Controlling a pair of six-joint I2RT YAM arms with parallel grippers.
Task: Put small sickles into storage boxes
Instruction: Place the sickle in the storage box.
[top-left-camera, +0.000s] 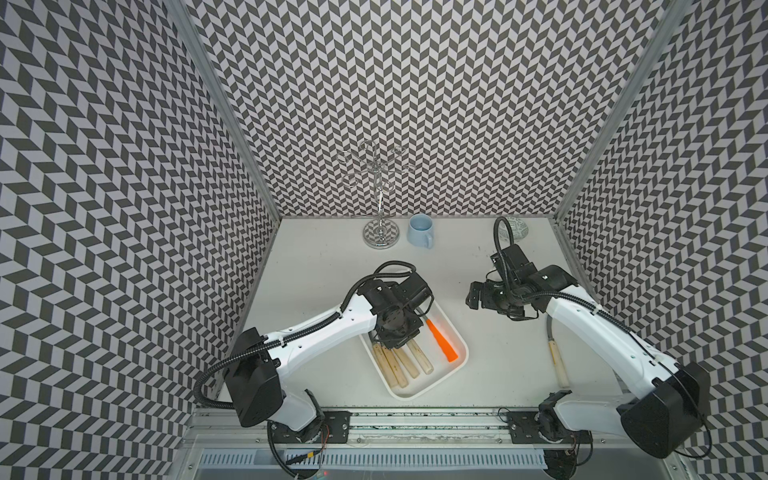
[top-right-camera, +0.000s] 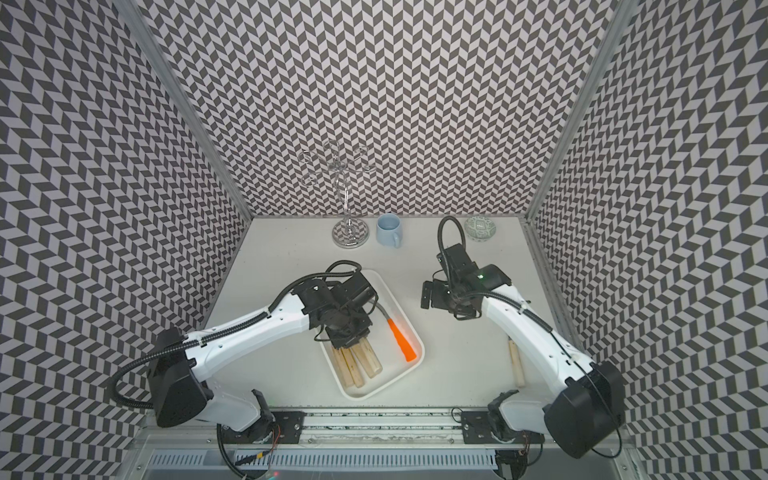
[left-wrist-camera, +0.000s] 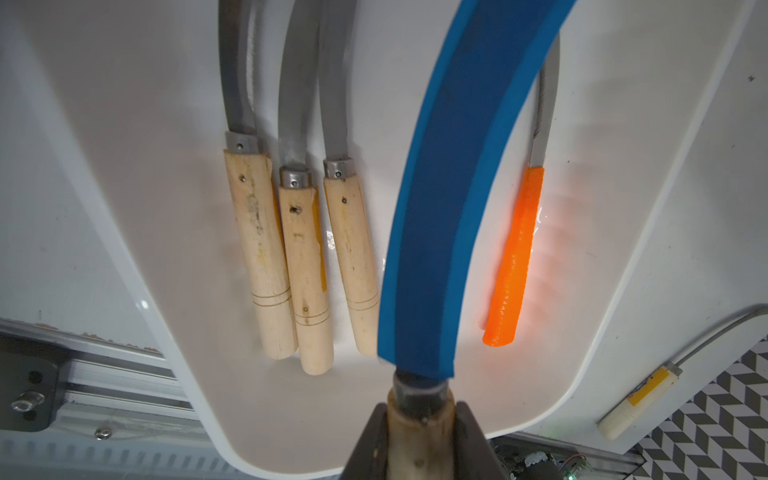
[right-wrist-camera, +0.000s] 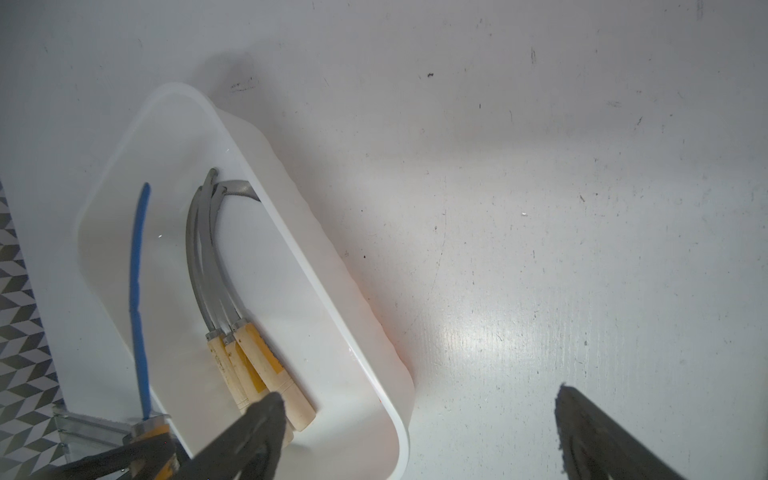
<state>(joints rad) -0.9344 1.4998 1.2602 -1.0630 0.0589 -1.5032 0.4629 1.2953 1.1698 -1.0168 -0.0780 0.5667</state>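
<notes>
Pinching a blue-bladed sickle (left-wrist-camera: 449, 208) by its handle, the left gripper (left-wrist-camera: 419, 415) is held over the white tray (top-left-camera: 415, 395); the right gripper (right-wrist-camera: 419, 399) is positioned, jaws spread, over the tabletop (right-wrist-camera: 540, 166).

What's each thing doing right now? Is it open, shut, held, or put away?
tray: on the table, four sickles lying inside.
three wooden-handled sickles: lying side by side in the tray.
orange-handled sickle: lying in the tray.
blue-bladed sickle: held over the tray.
left gripper: shut on the blue-bladed sickle's handle.
right gripper: jaws open, empty.
last sickle: on the table, outside the tray.
mug: upright.
</notes>
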